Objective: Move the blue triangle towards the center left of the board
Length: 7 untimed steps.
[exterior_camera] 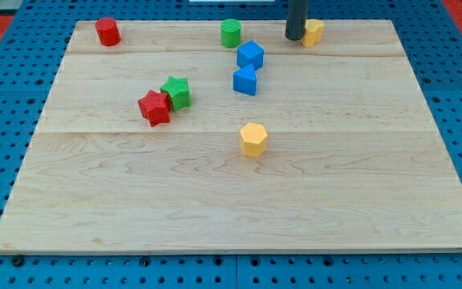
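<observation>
The blue triangle (245,80) lies on the wooden board (239,201), just above the middle. A blue cube (250,54) sits directly above it, almost touching. My tip (295,38) is at the view's top, right of centre. It stands up and to the right of both blue blocks, apart from them. A yellow block (314,32) is right against the tip's right side.
A green cylinder (230,33) is at the top centre and a red cylinder (107,31) at the top left. A red star (155,107) and a green star (176,92) touch each other left of centre. A yellow hexagon (253,139) lies below the blue triangle.
</observation>
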Each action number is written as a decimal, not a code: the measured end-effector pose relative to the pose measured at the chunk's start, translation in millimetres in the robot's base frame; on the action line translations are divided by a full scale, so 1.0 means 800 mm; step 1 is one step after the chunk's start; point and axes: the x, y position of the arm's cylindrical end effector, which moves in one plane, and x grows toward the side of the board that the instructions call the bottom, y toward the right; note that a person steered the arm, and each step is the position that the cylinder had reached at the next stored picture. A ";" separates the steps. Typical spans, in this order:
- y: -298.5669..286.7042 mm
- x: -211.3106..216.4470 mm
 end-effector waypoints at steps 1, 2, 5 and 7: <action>-0.001 0.000; -0.002 0.000; -0.015 0.018; -0.010 0.047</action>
